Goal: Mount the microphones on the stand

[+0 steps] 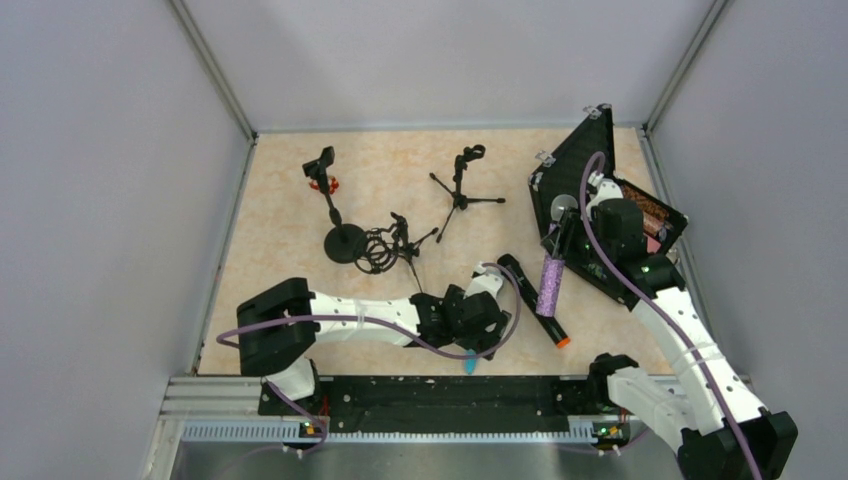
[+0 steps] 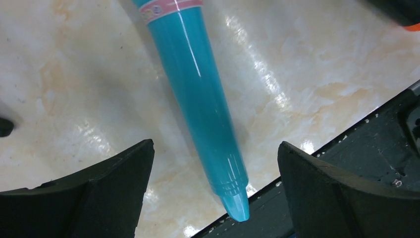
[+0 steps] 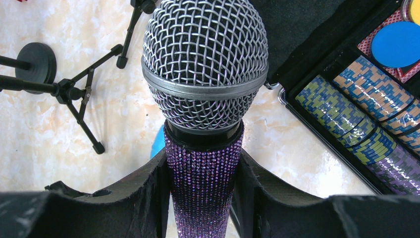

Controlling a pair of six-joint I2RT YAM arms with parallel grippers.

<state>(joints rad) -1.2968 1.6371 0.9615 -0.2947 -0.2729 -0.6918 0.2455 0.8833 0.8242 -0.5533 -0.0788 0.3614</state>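
Observation:
The turquoise microphone (image 2: 203, 99) lies on the table, its tapered end over the black base rail. My left gripper (image 2: 215, 145) hangs open above it, a finger on each side, not touching; in the top view the left gripper (image 1: 472, 345) covers all but the turquoise tip (image 1: 470, 365). My right gripper (image 3: 203, 168) is shut on the glittery purple microphone (image 3: 203, 198), just below its silver mesh head (image 3: 205, 64). From above, the purple microphone (image 1: 550, 285) is held off the table. The black microphone with the orange end (image 1: 535, 300) lies beneath it. The round-base stand (image 1: 340, 235) is upright at the back left.
A tripod stand (image 1: 460, 195) stands at the back centre. A smaller tripod (image 1: 400, 245) with a coiled cable is beside the round base. An open black case (image 1: 600, 200) of poker chips (image 3: 346, 104) lies at the right. Grey walls close in the table.

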